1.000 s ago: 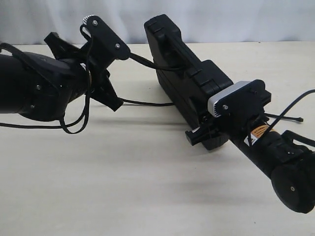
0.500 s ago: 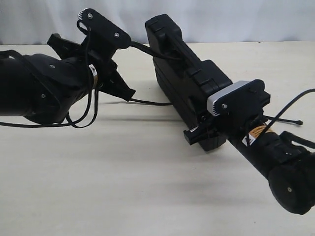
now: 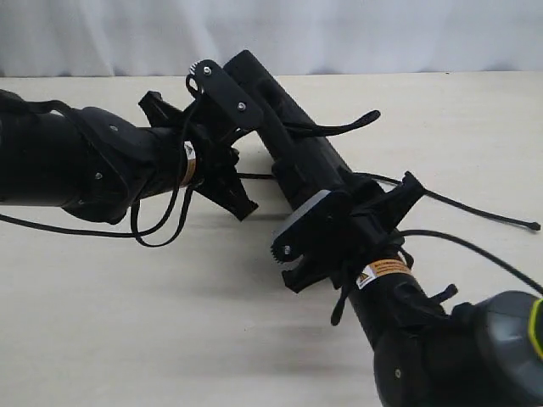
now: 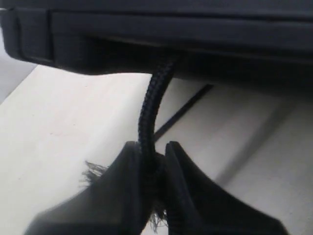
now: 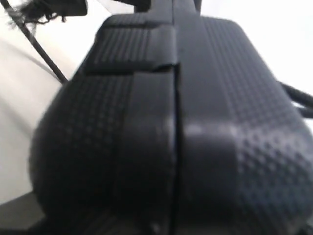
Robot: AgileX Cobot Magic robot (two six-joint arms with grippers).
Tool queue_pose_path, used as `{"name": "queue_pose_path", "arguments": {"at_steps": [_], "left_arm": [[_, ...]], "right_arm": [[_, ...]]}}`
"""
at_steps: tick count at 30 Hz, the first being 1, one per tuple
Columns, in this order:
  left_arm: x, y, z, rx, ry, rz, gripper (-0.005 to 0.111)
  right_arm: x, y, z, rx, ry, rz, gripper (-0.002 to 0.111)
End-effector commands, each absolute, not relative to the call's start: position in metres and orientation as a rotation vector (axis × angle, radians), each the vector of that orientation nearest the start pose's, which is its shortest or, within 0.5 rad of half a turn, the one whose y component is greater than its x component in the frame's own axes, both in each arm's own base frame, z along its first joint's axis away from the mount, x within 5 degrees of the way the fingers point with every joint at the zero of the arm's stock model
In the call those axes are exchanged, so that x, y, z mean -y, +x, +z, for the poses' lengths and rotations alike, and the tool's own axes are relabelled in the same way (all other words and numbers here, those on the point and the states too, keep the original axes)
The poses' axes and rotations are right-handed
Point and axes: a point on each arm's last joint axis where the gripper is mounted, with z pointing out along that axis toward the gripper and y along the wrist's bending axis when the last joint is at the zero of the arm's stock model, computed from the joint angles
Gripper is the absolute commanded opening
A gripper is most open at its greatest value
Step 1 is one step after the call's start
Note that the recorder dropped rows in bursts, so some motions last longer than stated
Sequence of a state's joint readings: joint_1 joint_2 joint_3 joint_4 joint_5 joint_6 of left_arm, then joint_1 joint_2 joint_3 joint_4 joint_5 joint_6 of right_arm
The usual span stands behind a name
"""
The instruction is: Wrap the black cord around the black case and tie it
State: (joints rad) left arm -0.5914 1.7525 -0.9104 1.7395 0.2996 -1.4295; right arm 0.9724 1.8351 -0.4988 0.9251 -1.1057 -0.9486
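The black case [image 3: 284,127] is lifted and turned on its edge, running from the back centre toward the front right. My right gripper [image 3: 352,203] is shut on its near end, and the case's textured shell [image 5: 171,122] fills the right wrist view, hiding the fingers. My left gripper [image 3: 242,157] sits against the case's left side, shut on the braided black cord [image 4: 152,107] just above its frayed tuft [image 4: 90,171]. From there the cord rises to the case [image 4: 146,29]. Another stretch of cord [image 3: 331,129] crosses the case. A thin stretch trails right to the knobbed tip [image 3: 533,226].
The beige table [image 3: 127,322] spreads under both arms, with a white curtain behind it. Loops of the robot's glossy wire [image 3: 161,229] hang below the left arm. A thin wire [image 3: 475,250] arcs from the right arm toward the right edge.
The right gripper has rolled and swung the case up onto its edge. The left gripper moved right with the cord, close against the case, and a cord stretch now crosses the case.
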Motion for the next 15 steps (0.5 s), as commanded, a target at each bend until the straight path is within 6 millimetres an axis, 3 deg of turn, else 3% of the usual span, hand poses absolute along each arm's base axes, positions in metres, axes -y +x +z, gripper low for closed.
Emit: {"name": "queue_pose_path", "arguments": {"at_steps": [1,8,15], "left_arm": [[0.173,0.312,0.182,-2.073,0.885,0.172,0.000],[0.159,0.321,0.171,-2.112,0.985,-0.007,0.000],[0.168,0.327,0.179,-2.075,1.009,-0.063,0.000]], "right_arm": [[-0.180,0.211,0.112,-1.759,-0.740,-0.623,0.004],[-0.191,0.216,0.105,-1.750,-0.819,-0.616,0.005],[-0.197,0.216,0.101,-1.800,-0.857,-0.560,0.032]]}}
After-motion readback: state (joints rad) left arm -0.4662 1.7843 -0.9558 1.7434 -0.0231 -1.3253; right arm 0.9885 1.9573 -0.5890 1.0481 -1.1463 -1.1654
